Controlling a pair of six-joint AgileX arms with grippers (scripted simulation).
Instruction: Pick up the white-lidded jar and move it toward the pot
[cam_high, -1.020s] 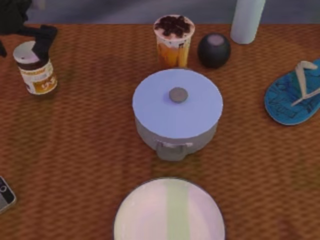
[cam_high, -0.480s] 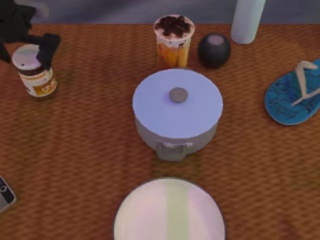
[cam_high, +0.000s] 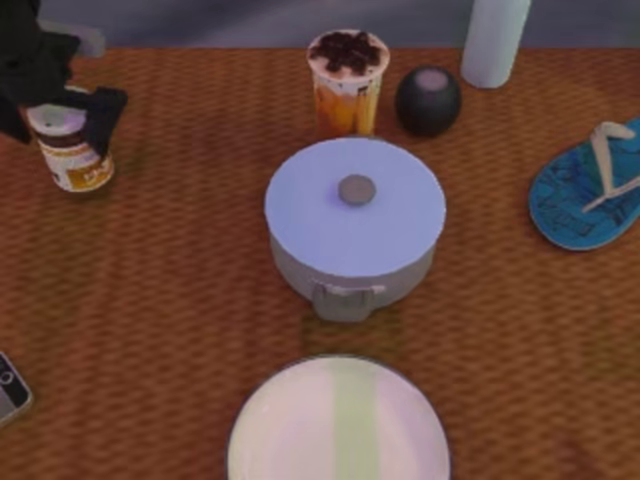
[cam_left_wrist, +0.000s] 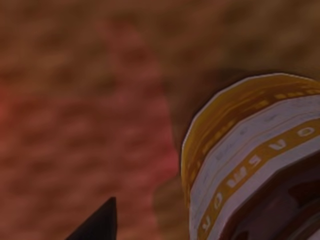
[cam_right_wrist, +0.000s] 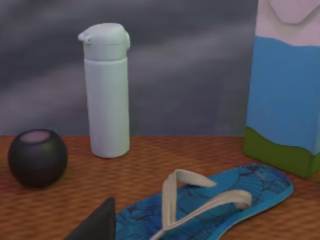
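Note:
The white-lidded jar (cam_high: 72, 150), with dark contents and an orange-and-white label, stands at the far left of the table. My left gripper (cam_high: 62, 118) is over it, open, with one dark finger on each side of the lid. The left wrist view shows the jar's label (cam_left_wrist: 250, 160) close up, and a gap separates it from one fingertip (cam_left_wrist: 102, 222). The grey pot (cam_high: 352, 225) with its pale bluish lid and small knob sits mid-table, well to the jar's right. My right arm is out of the top view; one of its fingertips (cam_right_wrist: 100, 222) shows above a blue flip-flop (cam_right_wrist: 215, 202).
Behind the pot stand an orange cup with dark topping (cam_high: 347, 80), a dark sphere (cam_high: 428, 100) and a white bottle (cam_high: 494, 40). The blue flip-flop (cam_high: 585, 190) lies at the right, a pastel-striped plate (cam_high: 338, 420) at the front, a phone corner (cam_high: 10, 390) at the left edge. A blue-and-green carton (cam_right_wrist: 287, 95) stands beyond the flip-flop.
My left gripper has come down and forward from behind the jar, so its fingers now flank the lid. The jar, the pot and everything else stay where they were.

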